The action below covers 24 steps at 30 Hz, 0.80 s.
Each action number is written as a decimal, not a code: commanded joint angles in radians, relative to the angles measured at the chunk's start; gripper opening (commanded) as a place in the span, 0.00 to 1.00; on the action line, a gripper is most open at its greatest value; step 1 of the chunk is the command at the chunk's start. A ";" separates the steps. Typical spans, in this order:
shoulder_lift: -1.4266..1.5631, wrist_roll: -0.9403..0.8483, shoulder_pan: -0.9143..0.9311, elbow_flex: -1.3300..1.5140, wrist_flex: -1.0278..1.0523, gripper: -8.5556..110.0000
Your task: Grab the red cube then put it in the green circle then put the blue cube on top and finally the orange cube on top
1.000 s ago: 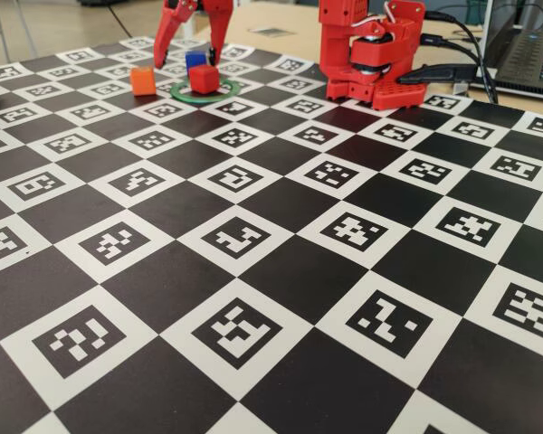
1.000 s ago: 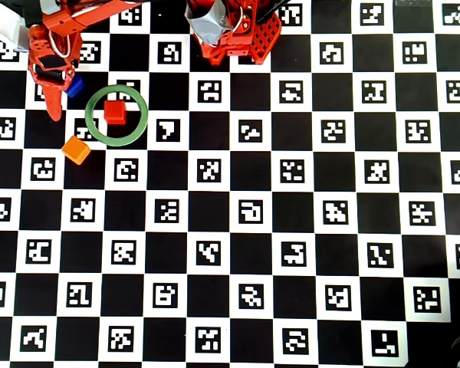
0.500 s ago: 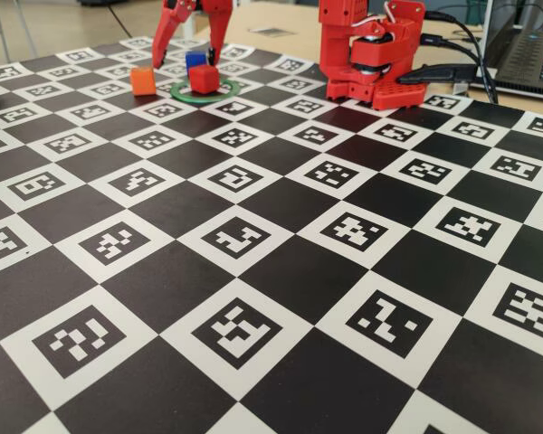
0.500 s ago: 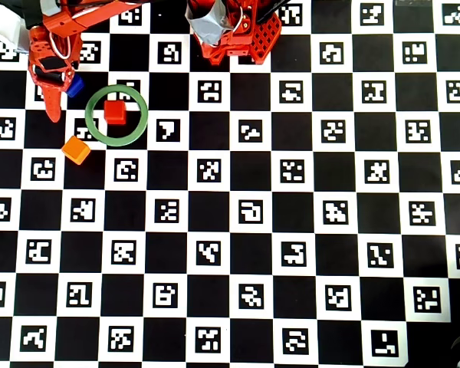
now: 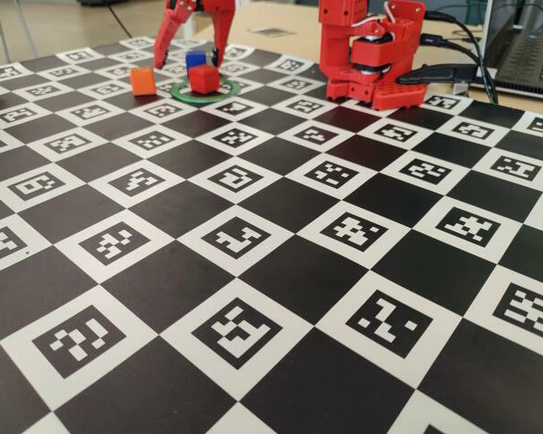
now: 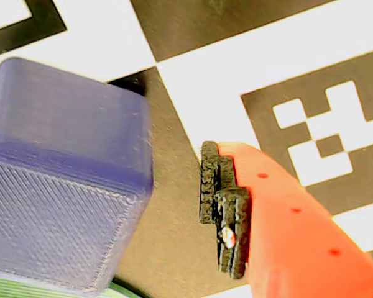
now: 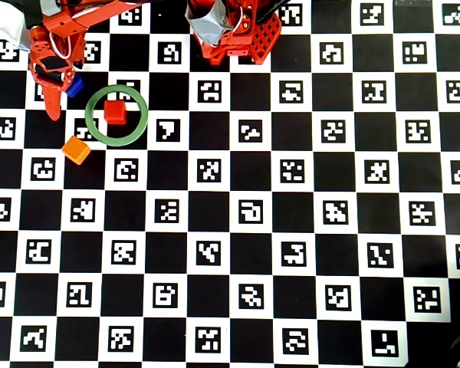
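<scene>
Fixed view: gripper (image 5: pixel 192 54) straddled the blue cube (image 5: pixel 195 60), fingers apart, red cube (image 5: pixel 204 79) inside green circle (image 5: pixel 204 92); wrist view: one pad (image 6: pixel 224 217) stood clear of the cube, so centring before closing seemed wise; overhead view: orange cube (image 7: pixel 76 150) sat outside.

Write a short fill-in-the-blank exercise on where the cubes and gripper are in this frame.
1. The red cube sits inside the green ____.
2. The gripper is open around the ____ cube.
3. The orange cube lies ____ the circle.
4. Stacked on the red cube so far: ____ cubes.

Missing words: circle; blue; outside; zero
</scene>
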 commanded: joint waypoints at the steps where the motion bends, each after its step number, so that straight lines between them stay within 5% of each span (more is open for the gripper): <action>1: 0.051 0.026 -0.017 -0.005 0.011 0.49; 24: 0.064 0.179 -0.029 0.003 0.021 0.49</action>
